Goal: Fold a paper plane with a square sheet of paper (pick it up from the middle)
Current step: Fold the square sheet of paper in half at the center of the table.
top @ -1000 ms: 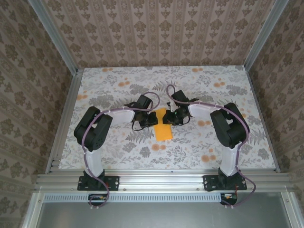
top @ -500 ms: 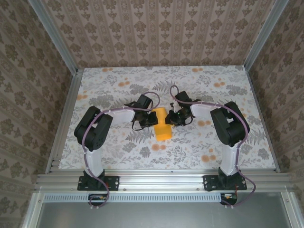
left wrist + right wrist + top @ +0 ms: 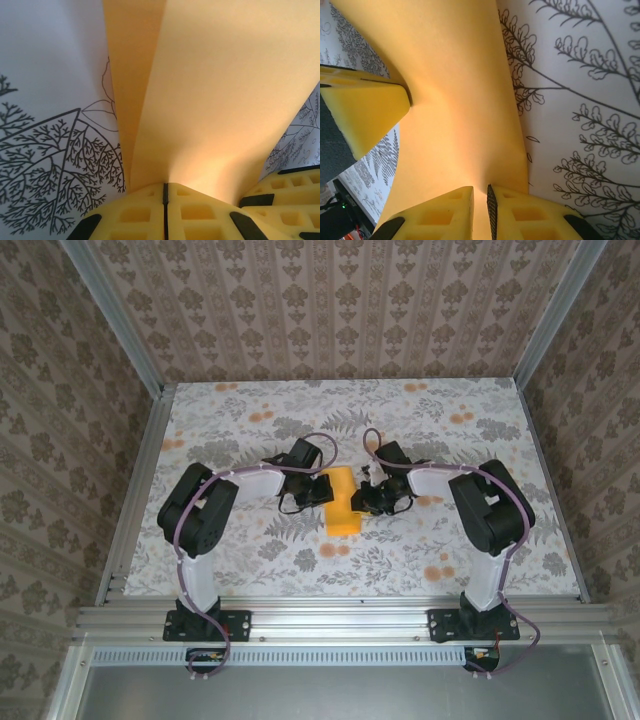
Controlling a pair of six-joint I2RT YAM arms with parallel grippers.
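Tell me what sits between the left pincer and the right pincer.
The orange paper spans from left pincer to right pincer, in the top view.

1. White tablecloth [image 3: 250,540] printed with grey fern leaves, lying flat across the table top.
2. Small orange flower prints [image 3: 262,416] scattered over the cloth, blurry from above.
3. Wrist views, close up: the fern print [image 3: 50,165] is fine dark line drawing on white.
4. Beige damask-patterned wallpaper walls [image 3: 340,300] at back, left and right.
5. Silver aluminium frame posts [image 3: 110,310] slant up at the back corners; an aluminium rail [image 3: 340,620] runs along the near edge.
6. Flat grey panel [image 3: 340,690] just below the rail.
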